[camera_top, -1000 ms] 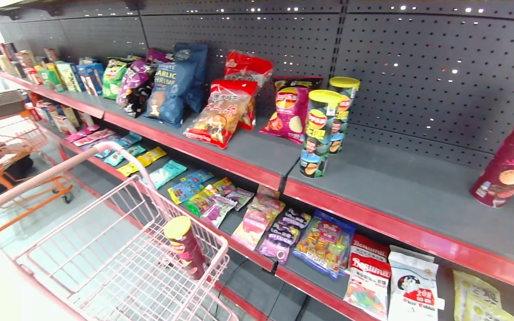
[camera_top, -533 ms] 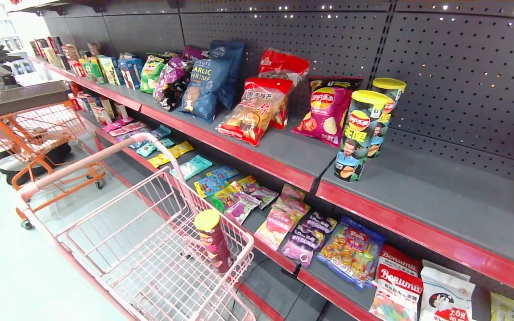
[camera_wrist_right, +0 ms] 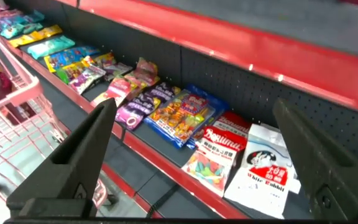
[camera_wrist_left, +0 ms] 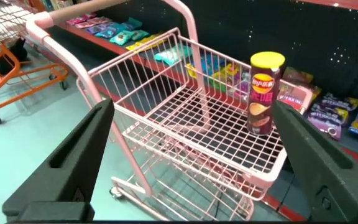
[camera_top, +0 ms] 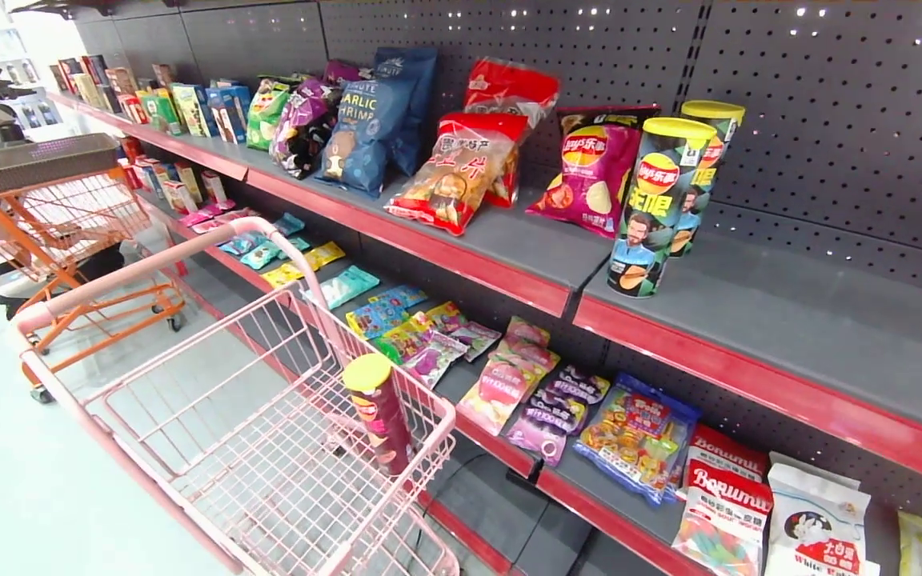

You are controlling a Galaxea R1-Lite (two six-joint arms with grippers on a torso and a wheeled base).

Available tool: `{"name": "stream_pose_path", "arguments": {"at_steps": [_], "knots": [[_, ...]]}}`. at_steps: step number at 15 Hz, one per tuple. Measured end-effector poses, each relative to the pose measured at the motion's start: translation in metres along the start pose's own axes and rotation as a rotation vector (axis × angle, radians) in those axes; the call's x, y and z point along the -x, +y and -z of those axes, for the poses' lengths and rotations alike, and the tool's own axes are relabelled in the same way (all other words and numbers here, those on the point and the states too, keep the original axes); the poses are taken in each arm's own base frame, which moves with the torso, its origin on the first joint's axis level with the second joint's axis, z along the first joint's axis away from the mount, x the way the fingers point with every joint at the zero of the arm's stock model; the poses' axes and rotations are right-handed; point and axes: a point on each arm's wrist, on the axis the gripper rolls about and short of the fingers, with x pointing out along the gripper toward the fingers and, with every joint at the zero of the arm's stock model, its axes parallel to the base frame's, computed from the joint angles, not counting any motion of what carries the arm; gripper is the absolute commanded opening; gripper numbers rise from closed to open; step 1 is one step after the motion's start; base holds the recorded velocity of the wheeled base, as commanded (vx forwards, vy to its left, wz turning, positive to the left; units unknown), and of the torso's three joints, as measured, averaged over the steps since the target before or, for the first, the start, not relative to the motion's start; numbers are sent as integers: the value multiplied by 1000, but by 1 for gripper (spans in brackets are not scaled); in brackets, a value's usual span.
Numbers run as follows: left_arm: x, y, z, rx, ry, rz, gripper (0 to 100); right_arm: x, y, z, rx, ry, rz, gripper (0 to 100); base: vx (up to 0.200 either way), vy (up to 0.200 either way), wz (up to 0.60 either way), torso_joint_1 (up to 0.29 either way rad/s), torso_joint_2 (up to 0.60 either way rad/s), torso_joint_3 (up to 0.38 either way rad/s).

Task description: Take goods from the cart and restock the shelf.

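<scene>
A pink wire cart [camera_top: 189, 416] stands in front of the shelf. One maroon chip can [camera_top: 378, 416] with a yellow lid stands upright in the cart's corner nearest the shelf. In the left wrist view my left gripper [camera_wrist_left: 192, 111] hangs open and empty above the cart [camera_wrist_left: 185, 124], with the chip can [camera_wrist_left: 263, 93] ahead of it and apart. My right gripper [camera_wrist_right: 196, 107] is open and empty, facing the lower shelf [camera_wrist_right: 166, 162] of candy packets. Two dark cans with yellow lids [camera_top: 657, 204] stand on the upper grey shelf [camera_top: 789, 328].
An orange cart [camera_top: 53, 208] stands farther left in the aisle. Snack bags [camera_top: 453, 172] line the upper shelf left of the cans. Bare shelf room [camera_top: 829, 312] lies right of the cans. Candy packets [camera_top: 549, 408] cover the lower shelf.
The head camera has swung left, so the whole picture shifted right and a maroon can at the shelf's right end left the view. The goods themselves have not moved.
</scene>
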Motion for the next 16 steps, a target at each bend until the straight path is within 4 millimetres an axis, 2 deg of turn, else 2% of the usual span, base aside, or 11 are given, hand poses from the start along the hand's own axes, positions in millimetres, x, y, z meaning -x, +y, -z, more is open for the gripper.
{"name": "stream_pose_path", "arguments": {"at_steps": [9,14,16], "knots": [[0,0,0,0,0,0,100,0,0,0,-1,0,1,100,0,0,0,-184,535,350],[0,0,0,0,-1,0,100,0,0,0,-2,0,1,100,0,0,0,-123,479,344],[0,0,0,-1,0,1,100,0,0,0,-1,0,2,100,0,0,0,-41,181,139]]}}
